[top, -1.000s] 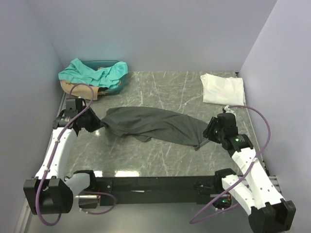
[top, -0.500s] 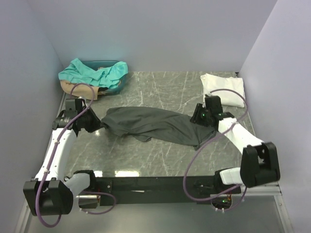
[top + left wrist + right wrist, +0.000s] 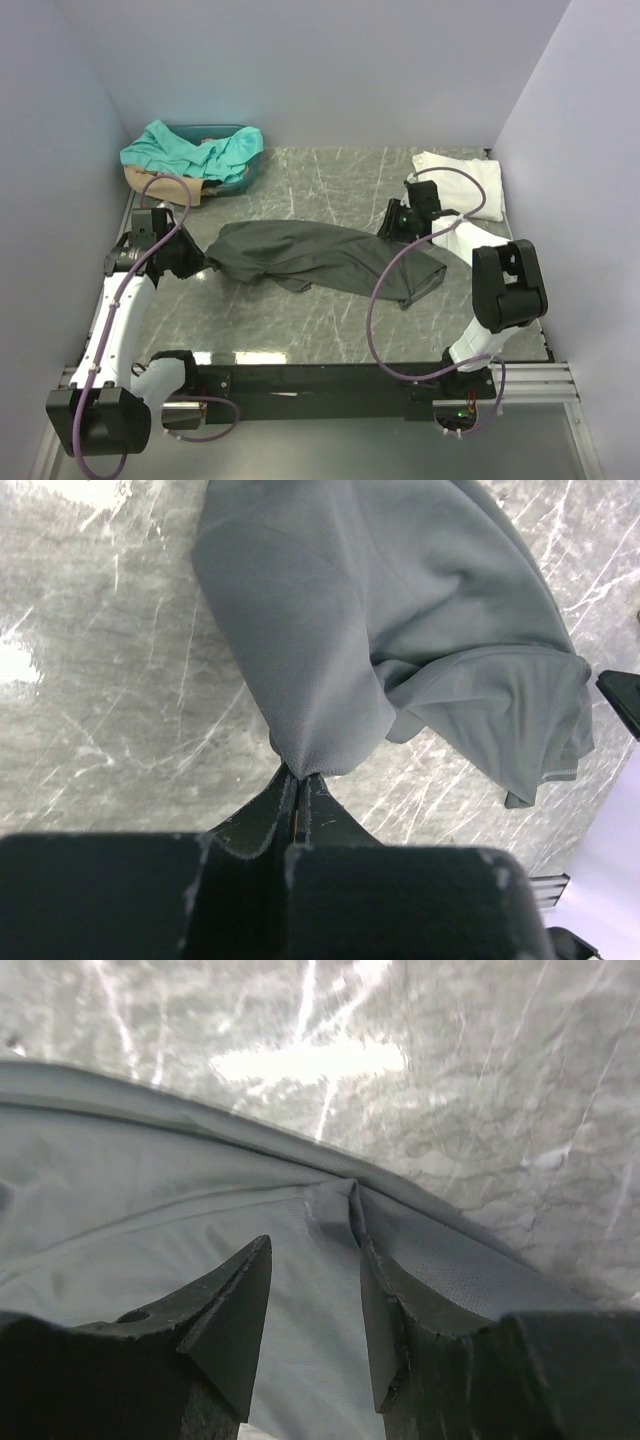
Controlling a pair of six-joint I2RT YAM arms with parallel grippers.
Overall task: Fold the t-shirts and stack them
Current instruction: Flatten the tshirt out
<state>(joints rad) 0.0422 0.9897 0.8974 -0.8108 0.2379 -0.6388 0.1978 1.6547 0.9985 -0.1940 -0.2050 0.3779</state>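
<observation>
I see the grey t-shirt (image 3: 310, 258) lying strung out across the middle of the tabletop (image 3: 300, 330). My left jaws are pressed together, pinching its left end. My right jaws stand spread over its far right edge, with a raised crease just ahead of their tips. The white t-shirt (image 3: 465, 185) lies folded at the far right corner. The teal t-shirt (image 3: 180, 148) drapes over a bin (image 3: 240, 178) at far left.
</observation>
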